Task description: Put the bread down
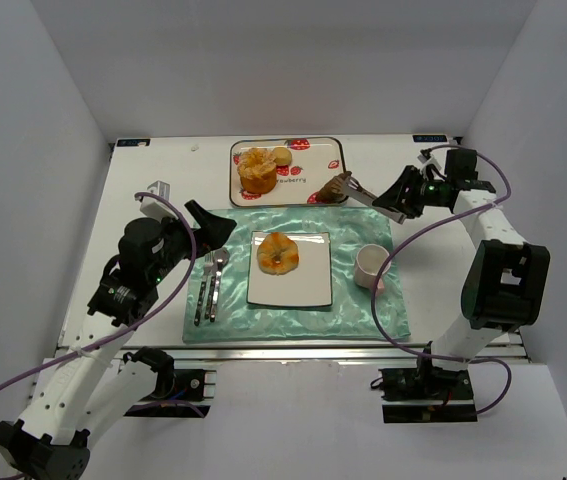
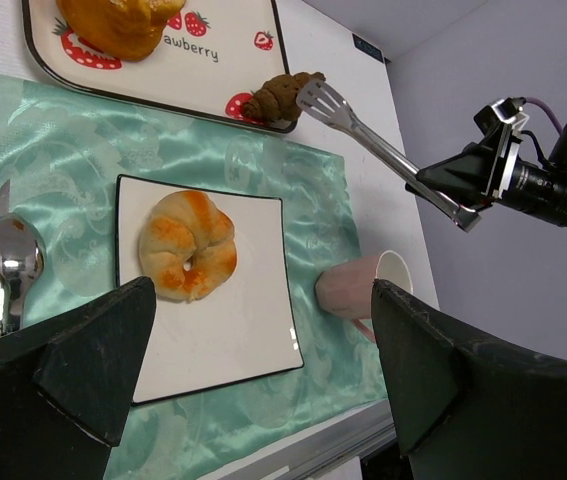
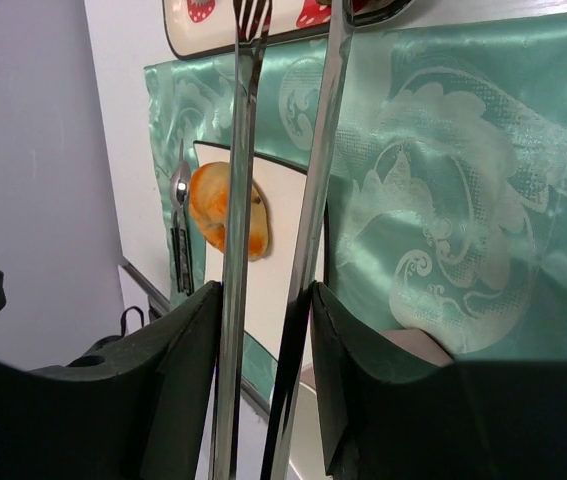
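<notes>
Tongs [image 1: 363, 192] were clenched in the right claw [image 1: 395, 206], both arms pinned between its fingers. Their head reached a small brown bread [image 1: 336, 188]. From where I stood, that bread sat beyond the far right corner of the white plate [image 1: 288, 292], on the near right corner of the strawberry tray [image 1: 234, 172]. Its long axis ran diagonally to the tray's near rim, with one end pointing at the tongs' head. I could not tell whether the tongs were pinching it or only touching it.

On the plate lay a golden croissant [image 1: 278, 252], curled almost into a ring, so it had no clear long axis. The left claw [image 1: 213, 220] hung released, jaws wide, just off the plate's far left corner. A cup [image 1: 371, 265] was just right of the plate and the cutlery [image 1: 208, 285] just left of it.
</notes>
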Available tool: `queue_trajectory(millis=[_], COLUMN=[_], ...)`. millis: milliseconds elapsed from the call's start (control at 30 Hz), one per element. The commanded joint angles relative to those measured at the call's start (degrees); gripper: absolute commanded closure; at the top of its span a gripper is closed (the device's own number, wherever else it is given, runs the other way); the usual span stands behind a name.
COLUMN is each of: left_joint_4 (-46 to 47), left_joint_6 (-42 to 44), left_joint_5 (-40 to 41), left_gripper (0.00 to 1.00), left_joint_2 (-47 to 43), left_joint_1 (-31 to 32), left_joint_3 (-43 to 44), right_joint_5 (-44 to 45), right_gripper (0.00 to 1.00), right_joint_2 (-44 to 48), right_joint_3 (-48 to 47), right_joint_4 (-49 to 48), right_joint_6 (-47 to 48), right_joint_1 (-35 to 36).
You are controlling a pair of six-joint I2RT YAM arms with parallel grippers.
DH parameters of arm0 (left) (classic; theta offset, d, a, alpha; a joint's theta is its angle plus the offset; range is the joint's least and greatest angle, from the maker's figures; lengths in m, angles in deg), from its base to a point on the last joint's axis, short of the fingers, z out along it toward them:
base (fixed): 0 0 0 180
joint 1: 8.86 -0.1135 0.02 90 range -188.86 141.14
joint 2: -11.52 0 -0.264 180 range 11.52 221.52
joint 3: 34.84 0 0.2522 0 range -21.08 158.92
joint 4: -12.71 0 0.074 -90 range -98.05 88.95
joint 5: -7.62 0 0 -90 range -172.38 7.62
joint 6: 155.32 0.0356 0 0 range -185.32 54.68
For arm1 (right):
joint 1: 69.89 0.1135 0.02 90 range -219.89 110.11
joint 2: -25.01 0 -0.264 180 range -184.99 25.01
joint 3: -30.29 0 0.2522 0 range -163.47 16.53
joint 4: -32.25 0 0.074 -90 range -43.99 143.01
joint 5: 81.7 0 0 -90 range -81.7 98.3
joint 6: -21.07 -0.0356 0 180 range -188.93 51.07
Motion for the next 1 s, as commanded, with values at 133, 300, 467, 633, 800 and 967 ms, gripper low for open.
queue_trajectory(millis=[133, 300, 467, 633, 800, 967], left_joint_4=[1.5, 0.9, 0.9, 1.5, 2.6, 2.6], left_joint_6=[0.4, 0.3, -0.1, 0.0, 0.3, 0.8], left_joint_5=[-1.3, -0.8, -0.5, -0.8, -1.6, -1.8], left_gripper=[0.02, 0.02, 0.02, 0.02, 0.02, 0.02], left_joint_2=[0.1, -0.4, -1.1, -0.6, 0.6, 1.4], left_joint_1=[-0.2, -0.2, -0.2, -0.2, -0.2, -0.2], left_joint_3=[0.5, 0.8, 0.4, 0.1, 0.5, 0.8], right_joint_5=[-0.2, 1.0, -0.2, -1.3, -1.7, -2.6], right_gripper=[0.55, 0.55, 0.56, 0.58, 0.58, 0.58], right_joint_2=[-0.1, -0.1, 0.6, 1.6, 1.2, -0.2], right_joint_3=[-0.7, -1.9, -2.1, -2.2, -2.9, -2.9], right_joint_4=[-2.3, -2.8, -2.6, -3.0, -3.4, -5.0], right_joint_6=[-4.0, -5.3, -5.6, -6.6, -6.6, -8.4], right_joint_1=[0.1, -0.1, -2.2, -4.7, -4.9, -4.9])
